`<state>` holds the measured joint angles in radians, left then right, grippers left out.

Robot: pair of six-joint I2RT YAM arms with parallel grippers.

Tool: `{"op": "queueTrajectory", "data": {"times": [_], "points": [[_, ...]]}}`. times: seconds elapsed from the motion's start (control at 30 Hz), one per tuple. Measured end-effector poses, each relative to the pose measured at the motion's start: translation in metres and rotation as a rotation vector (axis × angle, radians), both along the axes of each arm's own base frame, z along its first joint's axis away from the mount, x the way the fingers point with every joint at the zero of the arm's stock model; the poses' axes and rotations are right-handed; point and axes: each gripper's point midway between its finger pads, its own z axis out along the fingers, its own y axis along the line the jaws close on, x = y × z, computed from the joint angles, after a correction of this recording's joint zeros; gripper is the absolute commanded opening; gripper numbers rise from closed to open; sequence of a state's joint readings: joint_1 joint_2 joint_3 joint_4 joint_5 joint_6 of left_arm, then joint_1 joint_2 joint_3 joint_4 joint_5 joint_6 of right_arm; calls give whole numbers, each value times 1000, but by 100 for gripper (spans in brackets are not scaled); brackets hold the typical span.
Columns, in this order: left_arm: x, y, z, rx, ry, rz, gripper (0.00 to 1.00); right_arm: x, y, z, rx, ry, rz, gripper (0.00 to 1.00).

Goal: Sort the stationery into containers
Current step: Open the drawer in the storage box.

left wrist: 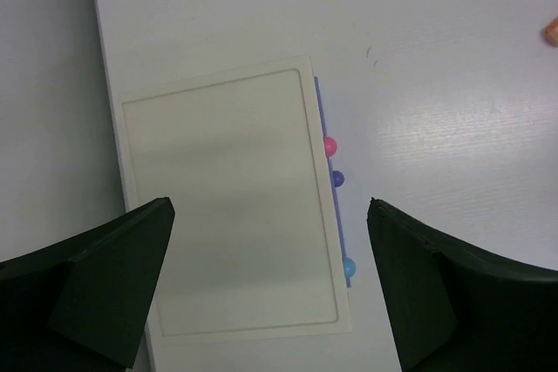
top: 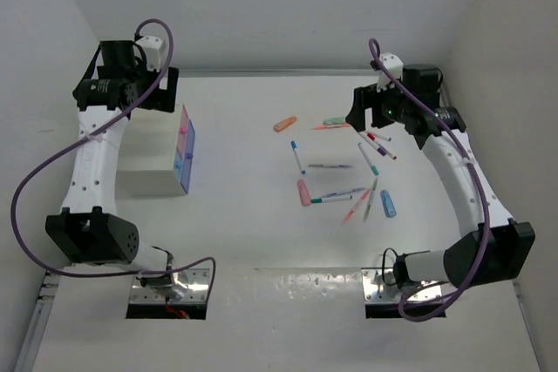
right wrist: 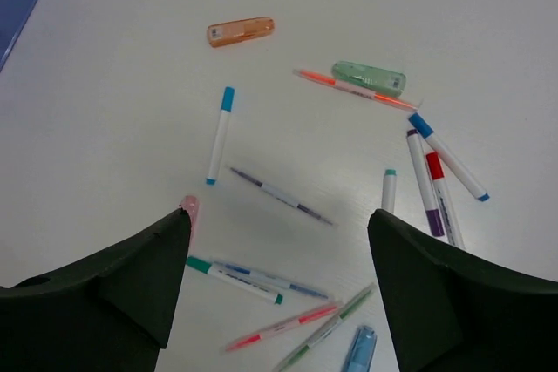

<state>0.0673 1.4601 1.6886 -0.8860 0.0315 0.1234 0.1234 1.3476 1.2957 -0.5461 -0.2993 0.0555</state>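
Early stage, by judgement: nothing has been sorted yet. At the far left, the left gripper point(left wrist: 268, 206) is held wide apart and empty above the top of the white cabinet point(top: 148, 172). The pink drawer point(top: 184, 131) and blue drawer point(top: 188, 163) are seated in the cabinet's right face and look closed. In the left wrist view only the knobs point(left wrist: 330, 145) and a thin blue strip of drawer front are seen, projecting past the cabinet's right edge. A drawer probably has to be opened first, so the gripper would have to be brought down beside that face and closed on a small round knob, which allows little alignment error. Further right, the stationery point(top: 330, 199) is scattered loose on the tabletop point(top: 261, 241), well apart from the cabinet. The orange piece point(right wrist: 240, 31) is at the far-left edge of the scatter, the blue-capped pen point(right wrist: 219, 135) near it and the pink piece point(top: 303, 192) nearer. The green piece point(right wrist: 369, 77) is touched by a thin orange pen point(right wrist: 353, 90). At the right, the right gripper point(right wrist: 279, 215) is held open and empty above the scatter. A thin purple pen point(right wrist: 279, 194) is framed between the fingers in the wrist view and is not touched. A pick calls for an isolated pen, with the jaws set across its axis. The clustered pens point(right wrist: 440, 189) on the right are best avoided, since neighbours could be dragged.
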Motion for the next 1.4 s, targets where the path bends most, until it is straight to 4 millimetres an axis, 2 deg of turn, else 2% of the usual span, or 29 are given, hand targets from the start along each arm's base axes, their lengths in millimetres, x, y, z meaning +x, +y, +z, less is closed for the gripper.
{"op": "queueTrajectory", "data": {"times": [0.07, 0.17, 0.2, 0.37, 0.5, 0.57, 0.73, 0.93, 1.1, 1.23, 1.4], "points": [[-4, 0, 0, 20, 1, -23, 100, -3, 10, 0, 2, 0, 26, 80], [-9, 1, 6, 49, -9, -52, 91, -8, 40, -1, 36, 19, 96, 77], [-12, 1, 7, 57, -7, -63, 87, -8, 50, 0, 68, 32, 117, 72], [-30, 12, 13, 79, -12, -73, 79, 2, 126, -16, 222, 164, 234, 61], [-49, 22, 14, 95, 7, -60, 77, 10, 187, -36, 356, 306, 288, 58], [-55, 27, 12, 94, 20, -53, 73, 9, 217, -46, 419, 378, 315, 58], [-70, 42, -13, 69, 106, -27, 61, -3, 295, -73, 551, 539, 389, 52], [-79, 36, -46, 27, 202, -67, 50, -16, 364, -101, 679, 677, 414, 43], [-81, 33, -79, -7, 289, -100, 41, -19, 405, -122, 779, 751, 406, 39], [-79, 35, -103, -46, 341, -105, 40, -26, 426, -135, 832, 804, 390, 39], [-76, 40, -124, -96, 374, -96, 40, -33, 443, -133, 870, 821, 401, 52]]}}
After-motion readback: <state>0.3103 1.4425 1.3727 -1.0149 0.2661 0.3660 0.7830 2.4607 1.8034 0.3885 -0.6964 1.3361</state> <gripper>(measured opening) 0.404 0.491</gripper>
